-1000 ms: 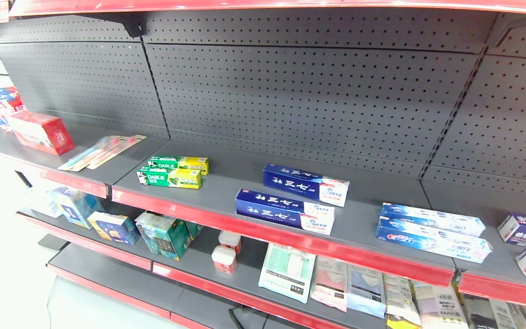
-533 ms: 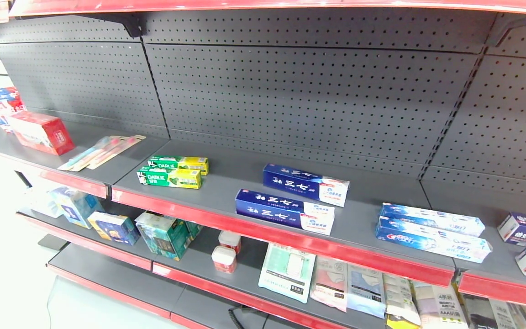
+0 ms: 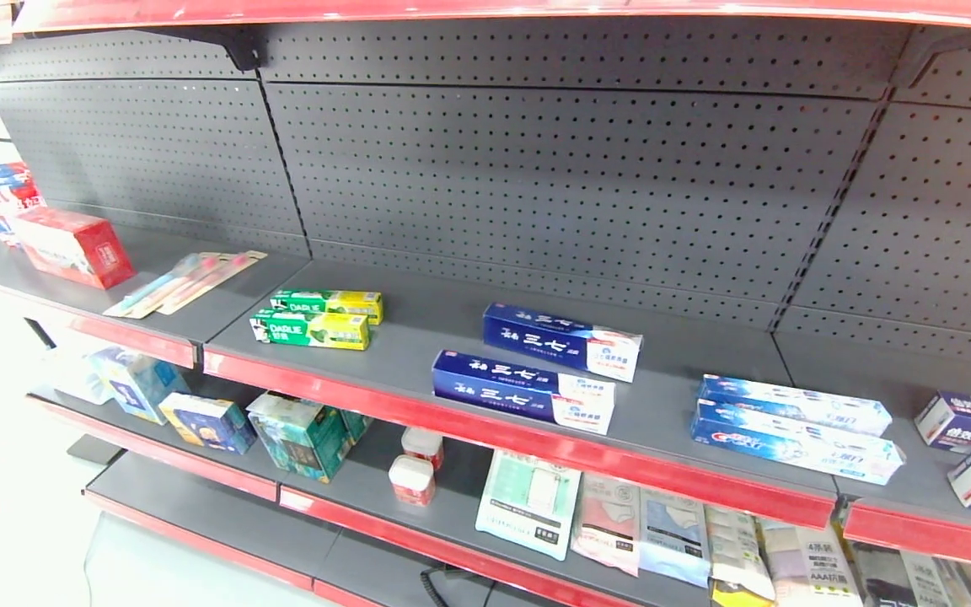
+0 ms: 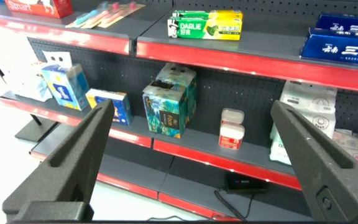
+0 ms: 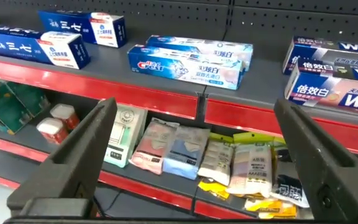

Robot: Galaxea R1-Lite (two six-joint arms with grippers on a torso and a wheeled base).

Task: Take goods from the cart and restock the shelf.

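Shelf [image 3: 443, 310] with toothpaste boxes [image 3: 523, 390] ahead of left tool [image 4: 191, 109], right tool [image 5: 194, 104]; both spread, empty.

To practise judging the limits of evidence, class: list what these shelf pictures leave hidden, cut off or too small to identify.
1. Head view: the purple-and-white boxes run past the right edge, so their count is unknown.
2. Head view: the flat packets have their tops hidden behind the red shelf lip.
3. Left wrist view: a dark object with a cable on the bottom shelf is too small to identify.
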